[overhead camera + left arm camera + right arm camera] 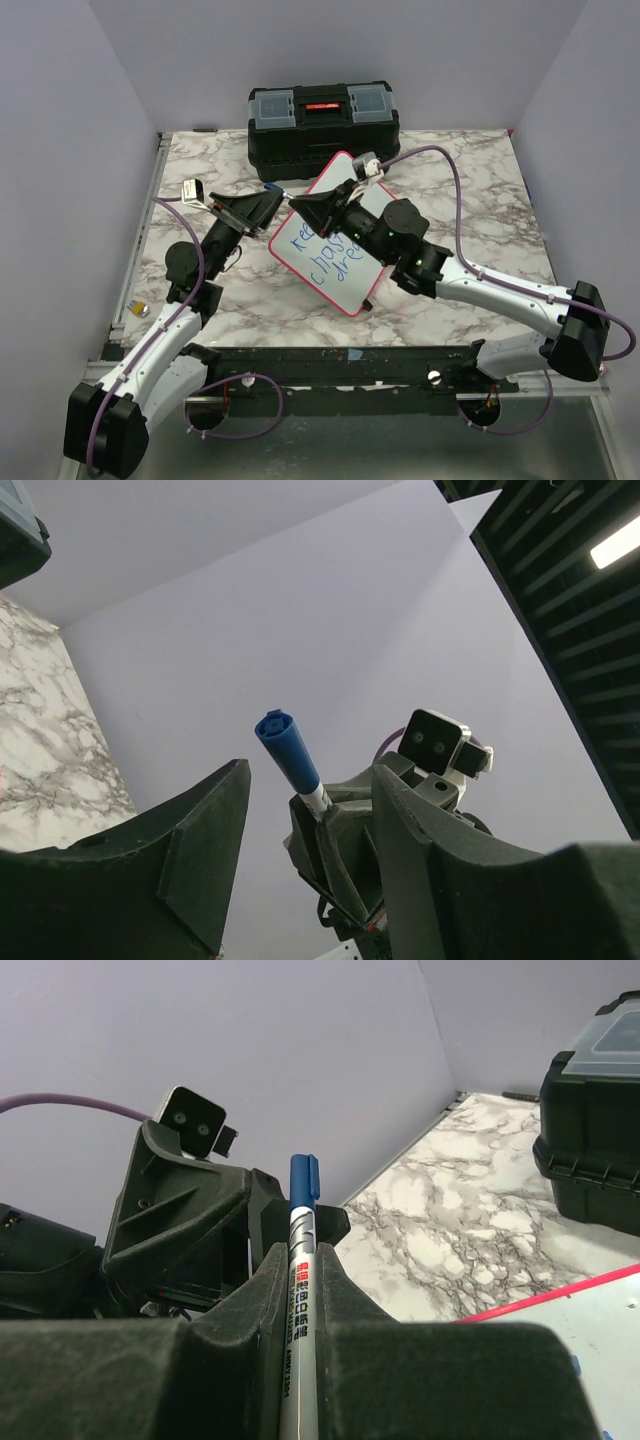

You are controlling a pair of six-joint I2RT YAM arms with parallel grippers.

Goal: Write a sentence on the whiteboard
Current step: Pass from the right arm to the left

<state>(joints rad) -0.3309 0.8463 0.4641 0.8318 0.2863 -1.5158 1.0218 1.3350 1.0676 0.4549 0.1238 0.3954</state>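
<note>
- Two arms, one whiteboard (345, 292), one marker (302, 1200), one black toolbox (323, 125).
- The whiteboard lies cornerwise mid-table, its far corner near the toolbox front.
- The sentence (322, 255) runs in three slanted blue lines, and the right arm hides their ends.
- The right gripper (298, 1255) is clenched on the marker, blue capped end pointing at the left gripper (278, 203).
- The left gripper's jaws are spread, with the cap between them and touching neither.
- Both grippers meet above the board's upper left edge.
- The marble table (480, 180) lies bare to the right of the board, and walls close three sides.
</note>
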